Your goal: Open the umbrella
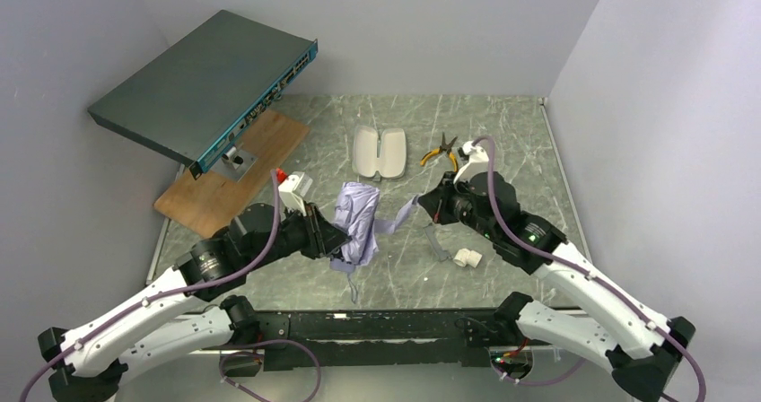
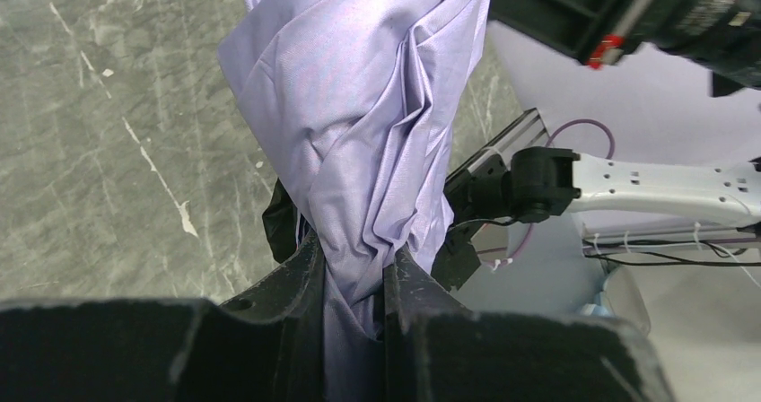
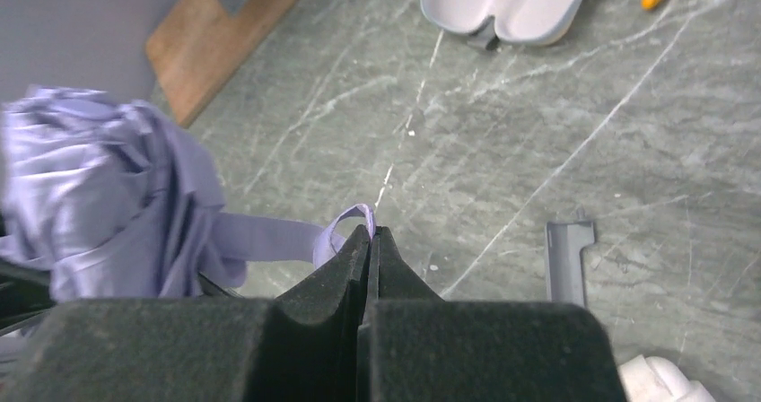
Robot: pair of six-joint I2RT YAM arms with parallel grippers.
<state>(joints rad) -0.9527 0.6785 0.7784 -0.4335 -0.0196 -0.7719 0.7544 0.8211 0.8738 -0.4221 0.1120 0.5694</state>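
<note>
The umbrella (image 1: 357, 221) is a folded bundle of pale lavender fabric, held above the middle of the table. My left gripper (image 1: 334, 238) is shut on its lower part; in the left wrist view the fabric (image 2: 359, 133) is pinched between my fingers (image 2: 301, 276). Its closure strap (image 1: 395, 221) stretches right to my right gripper (image 1: 424, 206), which is shut on the strap's end. In the right wrist view the strap (image 3: 269, 238) loops at my fingertips (image 3: 370, 238), with the fabric bundle (image 3: 99, 196) at the left. Shaft, ribs and handle are hidden.
A beige clamshell case (image 1: 379, 152) lies open at the back middle, with yellow-handled pliers (image 1: 440, 152) to its right. A dark network switch (image 1: 206, 83) leans over a wooden board (image 1: 229, 173) at the back left. A white fitting (image 1: 467, 257) and a grey strip (image 3: 567, 260) lie near my right arm.
</note>
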